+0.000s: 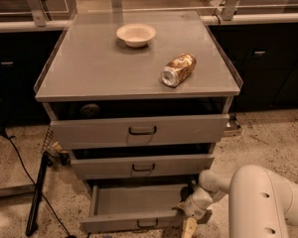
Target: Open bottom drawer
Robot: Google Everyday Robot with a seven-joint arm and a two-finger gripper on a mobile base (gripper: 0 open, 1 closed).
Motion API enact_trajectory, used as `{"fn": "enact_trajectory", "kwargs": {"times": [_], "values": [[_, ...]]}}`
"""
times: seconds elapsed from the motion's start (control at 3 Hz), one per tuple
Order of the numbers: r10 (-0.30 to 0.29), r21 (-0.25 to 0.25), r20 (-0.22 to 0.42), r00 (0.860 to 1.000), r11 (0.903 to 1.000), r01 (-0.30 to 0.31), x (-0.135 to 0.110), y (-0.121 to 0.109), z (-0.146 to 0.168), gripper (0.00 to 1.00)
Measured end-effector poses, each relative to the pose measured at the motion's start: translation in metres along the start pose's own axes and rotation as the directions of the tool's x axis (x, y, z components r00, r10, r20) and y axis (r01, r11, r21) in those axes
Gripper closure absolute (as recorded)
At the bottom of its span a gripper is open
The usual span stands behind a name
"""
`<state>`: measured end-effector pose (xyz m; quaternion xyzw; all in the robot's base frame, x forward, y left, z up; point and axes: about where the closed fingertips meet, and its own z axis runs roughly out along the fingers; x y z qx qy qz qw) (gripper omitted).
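The bottom drawer [134, 221] is the lowest and narrowest grey drawer of the cabinet. It stands pulled well out, its bare inside showing, its small dark loop handle [147, 223] on the front near the picture's lower edge. My gripper [189, 221] is at the drawer's right front corner, on the end of my white arm [260, 202] that comes in from the lower right. A pale finger [189, 227] points down beside the drawer front.
The mid-sized drawer [141, 166] and the widest top drawer [139, 131] are each slightly out. A white bowl [135, 34] and a can lying on its side [178, 69] rest on the cabinet top [89, 73]. A dark stand [37, 192] and cable lie on the floor at left.
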<state>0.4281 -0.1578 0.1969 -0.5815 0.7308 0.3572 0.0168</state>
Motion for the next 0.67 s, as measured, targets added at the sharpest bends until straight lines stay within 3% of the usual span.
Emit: {"fn": "enact_trajectory", "kwargs": {"times": [0.33,0.67], "values": [[0.022,-0.061,0.011,1.0,0.9979,-0.021,0.0073,0.0138,0.0008,0.0],[0.022,-0.067,0.011,1.0,0.9975,-0.021,0.0073,0.0154,0.0013,0.0]]}}
